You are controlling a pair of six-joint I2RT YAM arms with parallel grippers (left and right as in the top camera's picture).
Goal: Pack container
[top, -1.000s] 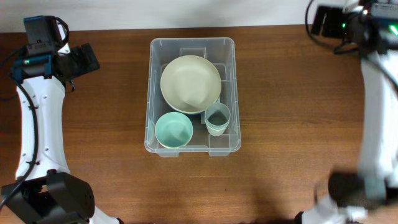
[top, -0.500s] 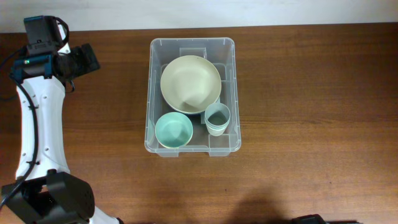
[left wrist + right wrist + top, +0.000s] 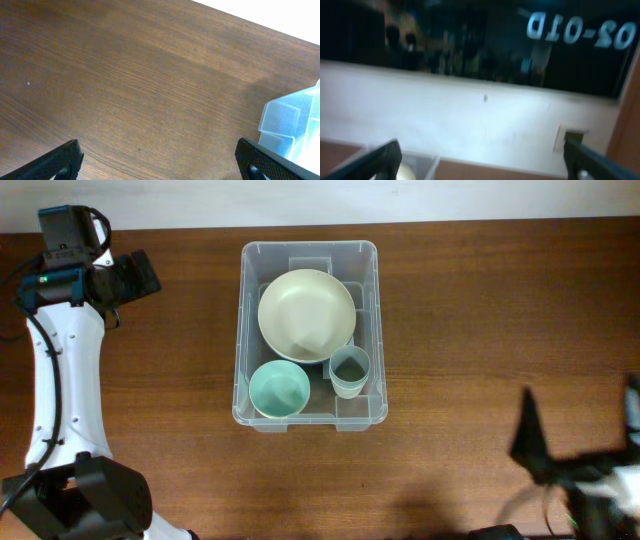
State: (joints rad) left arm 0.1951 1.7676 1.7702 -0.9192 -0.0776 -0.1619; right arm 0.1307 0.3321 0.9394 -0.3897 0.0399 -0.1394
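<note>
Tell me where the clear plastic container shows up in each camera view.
Overhead: container at centre, slightly above the middle.
Left wrist: container corner at the right edge, low.
Right wrist: blurred; probably the pale walls at bottom left.
Shared landmark: the brown wooden table.

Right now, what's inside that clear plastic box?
The container holds a large cream bowl, a smaller mint bowl and a pale cup. Anything beneath the bowls is covered.
</note>
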